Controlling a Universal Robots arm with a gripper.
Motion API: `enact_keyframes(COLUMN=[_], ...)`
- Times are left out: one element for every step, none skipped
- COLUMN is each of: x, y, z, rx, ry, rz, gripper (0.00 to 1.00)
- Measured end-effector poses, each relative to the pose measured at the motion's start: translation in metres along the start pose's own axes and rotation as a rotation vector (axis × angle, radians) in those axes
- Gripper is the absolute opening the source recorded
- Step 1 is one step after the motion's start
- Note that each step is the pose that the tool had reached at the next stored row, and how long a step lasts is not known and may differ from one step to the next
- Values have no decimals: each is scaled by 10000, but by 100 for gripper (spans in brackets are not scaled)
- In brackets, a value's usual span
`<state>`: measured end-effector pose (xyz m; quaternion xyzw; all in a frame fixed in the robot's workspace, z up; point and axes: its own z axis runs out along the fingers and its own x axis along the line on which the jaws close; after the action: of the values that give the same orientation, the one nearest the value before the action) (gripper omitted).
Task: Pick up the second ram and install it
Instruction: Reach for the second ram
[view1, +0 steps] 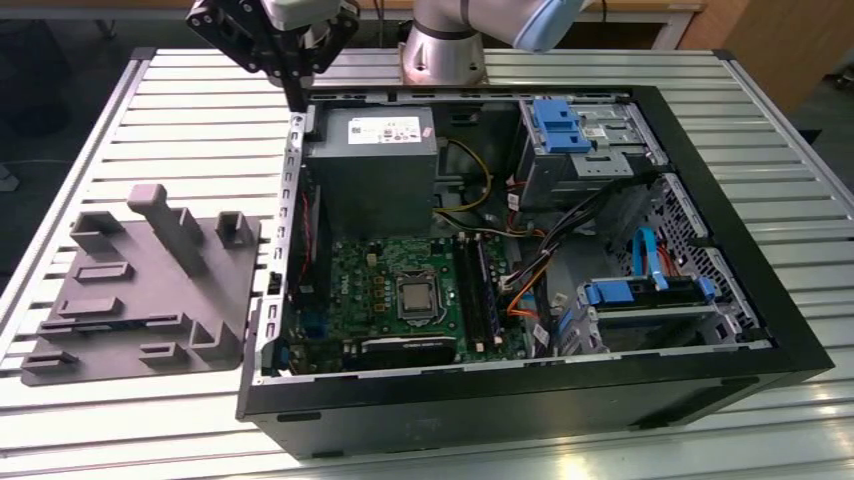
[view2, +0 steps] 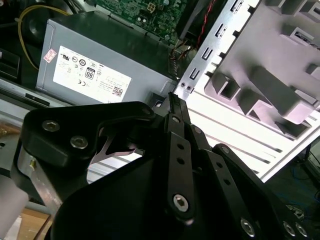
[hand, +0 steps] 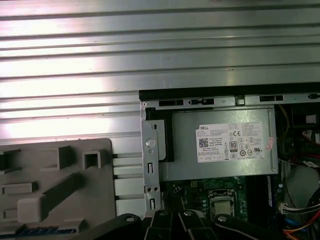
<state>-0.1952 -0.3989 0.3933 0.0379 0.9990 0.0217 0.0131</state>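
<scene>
Gripper (view1: 296, 100), black metal with bolted linkage plates: held above the far left corner of the open black steel tower case (view1: 787, 330), at the exterior view's left. In the second wrist view its fingers (view2: 173, 102) are drawn together to one narrow tip with no gap; nothing is seen clamped between them.

Table (view1: 200, 130): ribbed aluminium slats, glossy, strongly reflective.

Moulded grey plastic fixture (view1: 134, 290): matte, with upright blocks, rectangular pockets and one slanted bar; laid flat on the slats just left of the case.

Inside the case:
- grey sheet-metal power supply box (view1: 367, 160) with a white label, at the far left;
- green motherboard (view1: 387, 270) nearer, with a square metal processor;
- long black slot sockets (view1: 470, 285) to its right.

Thin dark strip with bluish specks (hand: 37, 231): noted in the first wrist view on the fixture's nearer part, well apart from the fingers. Whether it is the second ram cannot be told.
</scene>
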Motion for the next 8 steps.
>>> enact_keyframes(x=[7,14,20,27,33,40,46,53], y=[0,-1,-2,-2,-3,-3,-3,-4], z=[-1,-1,-1,-1,-1,-2,-2,-2], rx=[1,1,1,1,1,1,0,1], ry=[0,0,1,0,0,1,0,0], rz=[0,0,0,0,0,1,0,0], gripper=[11,11,11,11,11,11,11,11])
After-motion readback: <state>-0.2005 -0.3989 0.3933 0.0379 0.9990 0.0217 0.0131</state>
